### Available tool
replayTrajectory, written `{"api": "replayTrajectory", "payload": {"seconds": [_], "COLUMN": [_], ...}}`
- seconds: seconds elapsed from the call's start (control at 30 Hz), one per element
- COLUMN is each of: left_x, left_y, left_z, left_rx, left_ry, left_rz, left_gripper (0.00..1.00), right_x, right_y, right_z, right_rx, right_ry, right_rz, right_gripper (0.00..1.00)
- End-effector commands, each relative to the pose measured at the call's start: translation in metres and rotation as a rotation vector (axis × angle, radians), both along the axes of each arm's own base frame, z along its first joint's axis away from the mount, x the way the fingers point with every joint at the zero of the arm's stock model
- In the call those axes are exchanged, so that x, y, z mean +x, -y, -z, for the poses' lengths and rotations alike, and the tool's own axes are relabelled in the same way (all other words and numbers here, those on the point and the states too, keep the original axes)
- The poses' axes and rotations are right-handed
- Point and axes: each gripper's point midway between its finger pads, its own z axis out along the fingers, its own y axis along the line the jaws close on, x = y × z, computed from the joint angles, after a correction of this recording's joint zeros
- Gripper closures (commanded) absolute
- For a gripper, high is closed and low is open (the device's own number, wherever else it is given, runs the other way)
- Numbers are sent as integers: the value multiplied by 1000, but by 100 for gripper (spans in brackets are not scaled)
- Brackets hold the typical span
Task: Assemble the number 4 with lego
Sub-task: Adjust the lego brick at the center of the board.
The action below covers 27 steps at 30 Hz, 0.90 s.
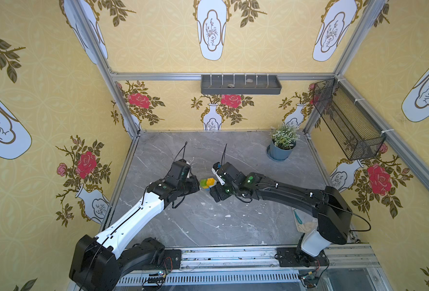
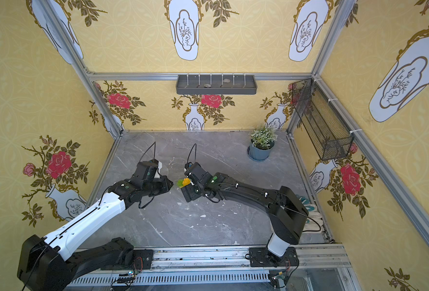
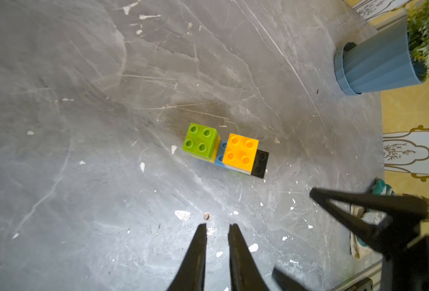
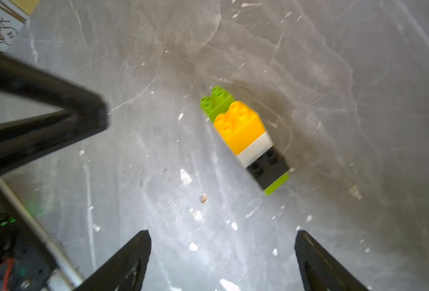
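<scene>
The number 4 [image 3: 241,153] lies on the grey marble table between the two arms, showing in both top views [image 1: 207,183] [image 2: 184,182]. It is a joined cluster of lego: a lime green square [image 3: 200,141], a blue bar [image 3: 222,151] low between, a yellow square, a white one [image 4: 256,151] and a black one [image 3: 260,163]. My left gripper [image 3: 217,225] hangs short of it, its fingers almost together with nothing between. On the other side my right gripper [image 4: 222,233] stands wide open and empty, clear of the bricks.
A potted plant [image 1: 282,143] in a blue pot stands at the back right of the table. A cloth and glove [image 1: 304,224] lie by the right arm's base. A grey shelf tray [image 1: 241,84] and a mesh basket [image 1: 346,121] hang on the walls.
</scene>
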Motion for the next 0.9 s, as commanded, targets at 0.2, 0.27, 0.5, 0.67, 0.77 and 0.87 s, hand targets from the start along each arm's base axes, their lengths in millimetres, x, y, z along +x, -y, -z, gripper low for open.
{"api": "replayTrajectory", "payload": {"seconds": [0.2, 0.27, 0.5, 0.67, 0.77, 0.87], "left_x": [-17, -20, -23, -21, -20, -18], "left_y": [-52, -58, -59, -57, -56, -56], "left_z": [-11, -14, -11, -11, -9, -5], "left_rx": [-5, -10, -32, -39, -36, -34], "left_ry": [44, 66, 62, 60, 57, 50], "left_rz": [-132, -147, -150, -140, -138, -137], "left_gripper": [76, 74, 73, 73, 73, 73], "right_x": [31, 31, 39, 49, 55, 60], "right_y": [-29, -30, -29, -21, -15, -11], "right_z": [12, 16, 34, 35, 35, 37], "right_rx": [-33, -32, -7, 82, 173, 258], "right_ry": [72, 51, -17, -96, -173, -248], "right_rz": [-172, -186, -177, -138, -125, -115], "right_gripper": [8, 9, 13, 15, 20, 24]}}
